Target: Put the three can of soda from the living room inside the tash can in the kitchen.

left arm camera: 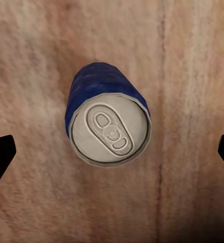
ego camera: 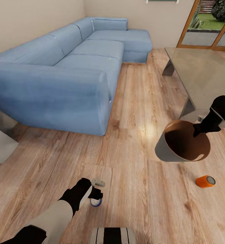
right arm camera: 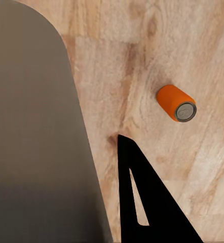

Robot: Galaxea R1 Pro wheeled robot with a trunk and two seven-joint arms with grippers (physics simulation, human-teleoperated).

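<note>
Far left of the head view there's the long blue sofa point(ego camera: 64, 74) running back along the wall, light wood floor point(ego camera: 132, 101) everywhere else.

Down low on the left, the left gripper point(ego camera: 96, 193) hangs right over a can standing upright on the floor. Funny thing, this one's a blue can point(ego camera: 95, 202), not orange. The left wrist view looks straight down on its grey top with the pull tab point(left arm camera: 111, 132), and the two black fingertips point(left arm camera: 0, 154) sit out at either edge, well clear of the can, so the jaws are wide apart with the can centred between them, not touching.

Moving right: the trash can point(ego camera: 163, 150), grey outside and glossy brown inside, sits tilted with its open mouth toward the camera. The right gripper point(ego camera: 198, 129) is at its far rim and seems to have hold of it, though I honestly can't tell from these views if the jaws are clamped or not. In the right wrist view the bin's grey wall point(right arm camera: 36, 131) sits just beside one black finger point(right arm camera: 147, 202).

Just right of the bin, an orange soda can point(ego camera: 205, 181) stands upright on the floor, near it but not touching. Same can in the right wrist view point(right arm camera: 176, 103).

Behind all that, the glass coffee table surface point(ego camera: 200, 71).
</note>
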